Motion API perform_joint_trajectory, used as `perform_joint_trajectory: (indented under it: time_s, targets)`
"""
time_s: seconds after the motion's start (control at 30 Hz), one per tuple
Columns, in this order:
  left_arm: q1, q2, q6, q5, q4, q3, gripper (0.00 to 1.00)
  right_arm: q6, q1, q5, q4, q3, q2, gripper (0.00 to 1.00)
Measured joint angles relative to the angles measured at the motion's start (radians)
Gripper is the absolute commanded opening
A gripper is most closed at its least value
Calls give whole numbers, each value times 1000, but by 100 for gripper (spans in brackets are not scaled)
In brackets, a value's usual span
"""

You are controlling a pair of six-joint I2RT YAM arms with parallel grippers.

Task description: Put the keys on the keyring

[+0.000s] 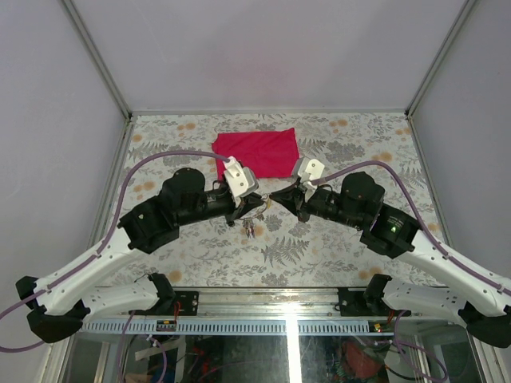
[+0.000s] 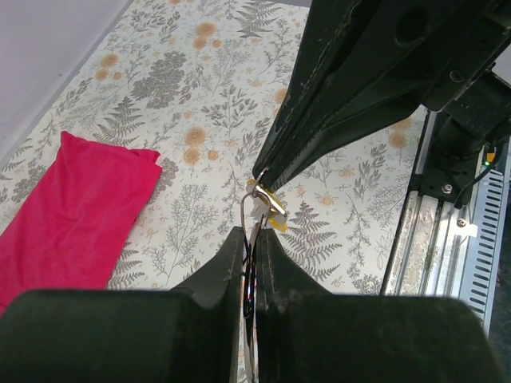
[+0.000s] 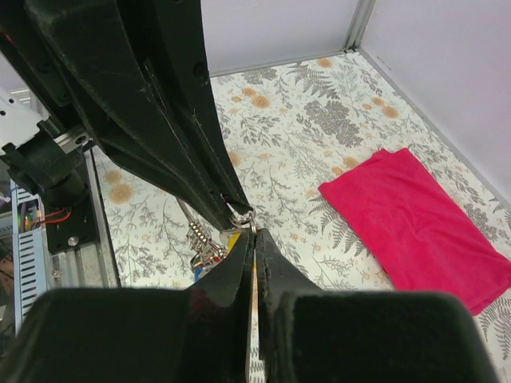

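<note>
Nearest to my left wrist camera, item one: left pincer (image 2: 251, 236), black fingers closed tight on the thin silver wire of the keyring (image 2: 244, 209), which runs edge-on up through the seam between them. Item two: right pincer (image 3: 252, 236), likewise closed, fingers pressed together with a thin pale edge showing in the seam; I cannot tell whether that edge is ring wire or a key blade. Both meet tip to tip above the middle of the desk (image 1: 335, 239), and in the left wrist view the right pincer's tips touch the upper curve of the keyring. Item three: keys (image 3: 204, 246), a small bunch hanging from the ring just beside the left pincer's tips, silver blades crowded together, with a yellowish head and a speck of blue visible; the other colours are too small for me to sort. From above, the bunch sits just on the near side of the two pincers; whether it touches the desk I cannot tell. Item four: desk surface, floral print of grey ferns and orange blooms. Item five: red cloth (image 1: 257, 152), lying flat beyond the pincers toward the far wall, apart from ring and keys.
</note>
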Motion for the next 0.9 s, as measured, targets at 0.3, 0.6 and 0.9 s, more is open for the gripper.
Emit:
perform_joint_trajectory:
  time_s: [0.3,0.6,0.9]
  targets:
    - [1,23,22,71,-18,26,0,-28,0,9,-64,34,3,11]
    - [0,31,26,139,-58,29,0,-43,-1,70,-72,35,27,36]
    - [0,31,19,135,-60,29,0,-57,-1,113,-73,23,3,45]
